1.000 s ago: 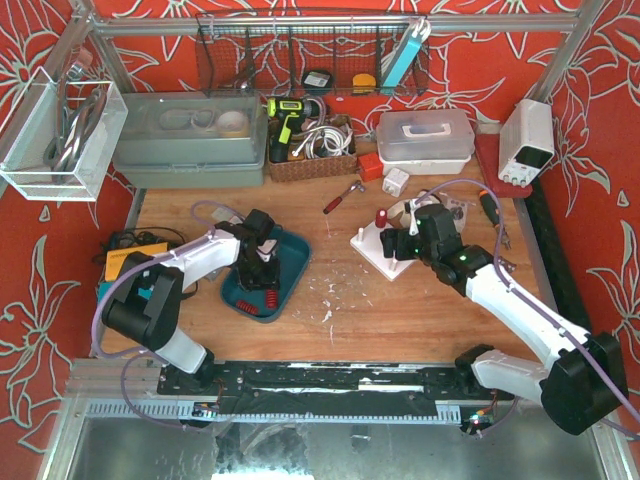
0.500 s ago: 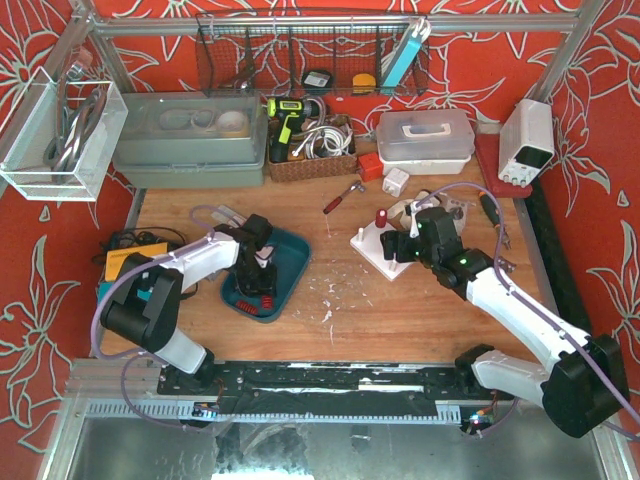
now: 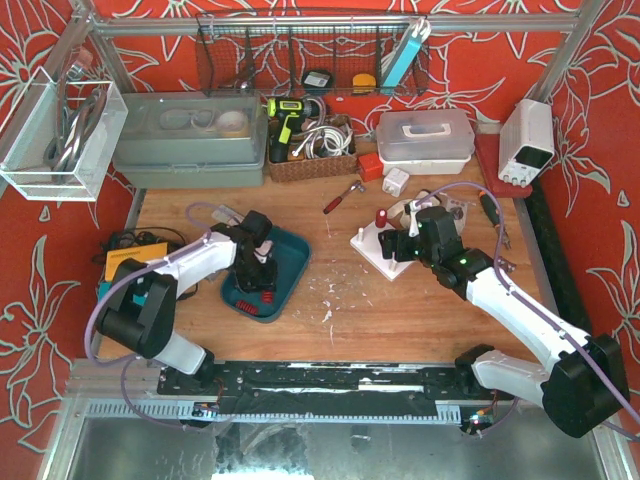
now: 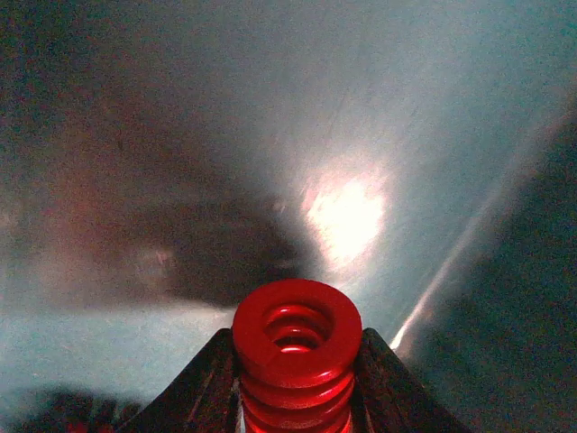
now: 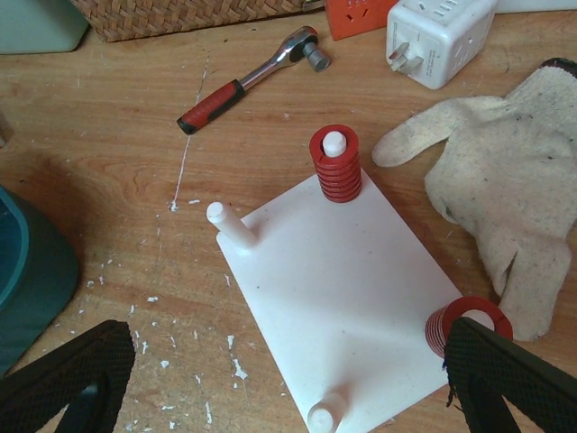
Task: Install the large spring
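Note:
My left gripper (image 3: 256, 285) is down inside the teal tray (image 3: 290, 255). In the left wrist view it (image 4: 297, 379) is shut on a large red spring (image 4: 297, 347), whose open end faces the camera between the two dark fingers (image 4: 203, 388). The spring shows red in the tray in the top view (image 3: 256, 299). My right gripper (image 3: 402, 247) is open and empty above the white peg plate (image 5: 352, 280). The plate has a red spring on its far peg (image 5: 335, 164), another red spring at its right corner (image 5: 455, 325), and two bare pegs (image 5: 230, 225).
A ratchet wrench (image 5: 248, 79), a white power adapter (image 5: 437, 41) and a work glove (image 5: 505, 198) lie beyond and right of the plate. Bins, a basket and a drill stand along the back (image 3: 190, 140). White crumbs dot the wood (image 3: 325, 295).
My left gripper has barely moved over the teal tray and has closed on the red spring. The right arm has barely moved.

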